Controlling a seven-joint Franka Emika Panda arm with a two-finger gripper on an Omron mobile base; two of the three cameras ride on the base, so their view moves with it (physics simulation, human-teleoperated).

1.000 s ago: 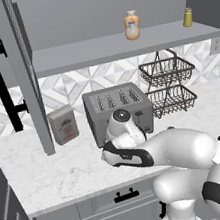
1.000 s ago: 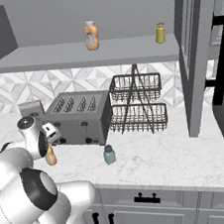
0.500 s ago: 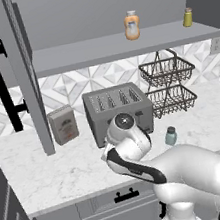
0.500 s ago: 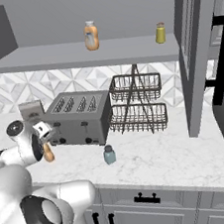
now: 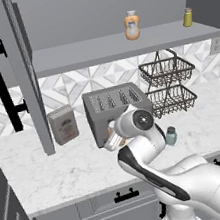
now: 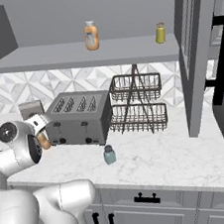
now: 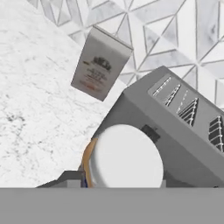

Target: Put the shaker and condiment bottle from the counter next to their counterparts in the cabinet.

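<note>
Beside the toaster (image 5: 117,112) on the bench (image 5: 76,171), the jaws of the gripper (image 5: 113,141) are clenched around the condiment bottle (image 6: 43,140), which is already lifted on its way toward the cabinet (image 5: 121,45), while the shaker (image 6: 109,155) waits nearby.

Two cameras sit behind the arm, looking forward and down at the same stretch of counter (image 5: 67,175). The left base view stands off to the arm's left, with the open cabinet door (image 5: 22,71) close at its left edge; the right base view stands to the arm's right, with another door (image 6: 195,48) at its right side. Both take in the toaster (image 5: 115,111), the wire baskets (image 6: 135,103) and the cabinet shelf (image 6: 76,56) at middle distance. The hand view looks down from very close, rolled so the toaster (image 7: 175,127) runs diagonally, with a small carton (image 7: 99,63) beyond it against the patterned backsplash (image 7: 175,30).
</note>
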